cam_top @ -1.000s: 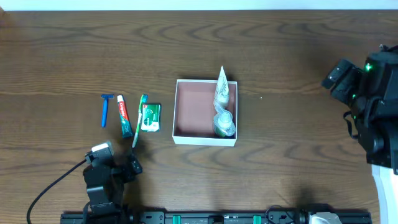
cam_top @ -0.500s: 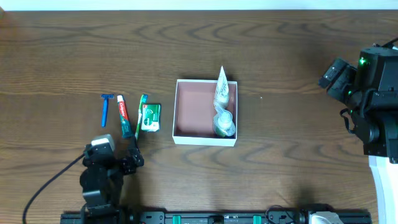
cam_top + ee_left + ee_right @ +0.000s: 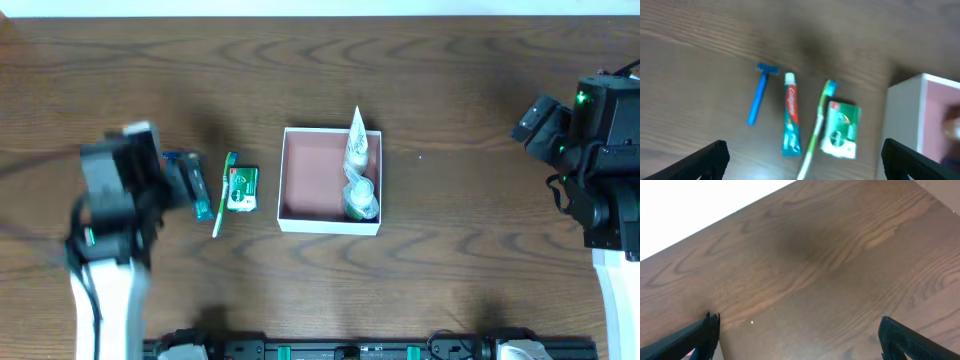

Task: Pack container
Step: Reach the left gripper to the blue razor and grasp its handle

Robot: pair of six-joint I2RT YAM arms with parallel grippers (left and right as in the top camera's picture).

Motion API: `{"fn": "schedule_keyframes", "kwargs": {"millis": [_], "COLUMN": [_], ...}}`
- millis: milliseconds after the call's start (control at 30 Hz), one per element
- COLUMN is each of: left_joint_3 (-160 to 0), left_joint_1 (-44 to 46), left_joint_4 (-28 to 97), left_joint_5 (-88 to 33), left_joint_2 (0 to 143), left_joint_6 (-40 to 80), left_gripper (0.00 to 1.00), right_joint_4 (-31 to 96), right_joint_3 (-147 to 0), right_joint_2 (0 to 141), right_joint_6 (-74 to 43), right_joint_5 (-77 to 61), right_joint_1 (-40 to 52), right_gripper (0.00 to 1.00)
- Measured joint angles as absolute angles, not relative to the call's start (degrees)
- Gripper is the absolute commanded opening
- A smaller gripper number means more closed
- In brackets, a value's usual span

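The container (image 3: 330, 226) is a square white box with a pink inside, at the table's middle. A white tube (image 3: 356, 143) and a small bottle (image 3: 361, 200) lie along its right wall. To its left lie a green packet (image 3: 241, 188), a green toothbrush (image 3: 221, 205), a toothpaste tube (image 3: 202, 205) and a blue razor (image 3: 171, 157). My left gripper (image 3: 182, 178) hovers, blurred, over the razor and toothpaste. In the left wrist view it is open (image 3: 802, 170) above the razor (image 3: 759, 93), toothpaste (image 3: 791, 120), toothbrush (image 3: 816, 127), packet (image 3: 841, 129) and container wall (image 3: 902, 120). My right gripper (image 3: 535, 120) is open and empty (image 3: 800, 345) at the far right.
The dark wooden table (image 3: 460, 90) carries everything. Its white back edge (image 3: 700, 210) shows in the right wrist view. The right arm's body (image 3: 605, 190) stands at the right edge.
My left arm has swung up from the table's front edge to above the razor and toothpaste. The right arm has barely moved. The objects have not moved.
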State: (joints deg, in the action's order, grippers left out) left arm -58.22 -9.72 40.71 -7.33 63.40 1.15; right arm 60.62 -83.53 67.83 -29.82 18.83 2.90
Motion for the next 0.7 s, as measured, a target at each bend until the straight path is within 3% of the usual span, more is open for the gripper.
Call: {"fn": "schedule_keyframes", "kwargs": {"millis": [233,567,600,700], "left_joint_3": [-68.0,-68.1,-68.1,-68.1], "left_joint_1": [-14.4,-15.1,-15.2,-15.6], "left_joint_4": [40.1,40.9,40.8,40.0], "left_joint_5": [-6.5,-3.7,-3.3,-2.2], "left_joint_2": [84.1,95.0,96.5,100.9], "left_joint_6": [-7.3,-12.4,-13.0,-14.0], "left_gripper": [0.98,0.99,0.92,0.85], "right_joint_4": [60.6,60.6,60.6,60.6], "right_joint_3": [-83.5,-83.5,-83.5,-83.5], "right_joint_2": [67.9,67.9,67.9,67.9], "right_joint_6": [-29.8,-29.8,-29.8,-29.8], "right_joint_5": [18.8,18.8,18.8,18.8], "right_joint_1": [2.9,2.9,2.9,2.9], "right_gripper": [0.99,0.99,0.99,0.99]}}
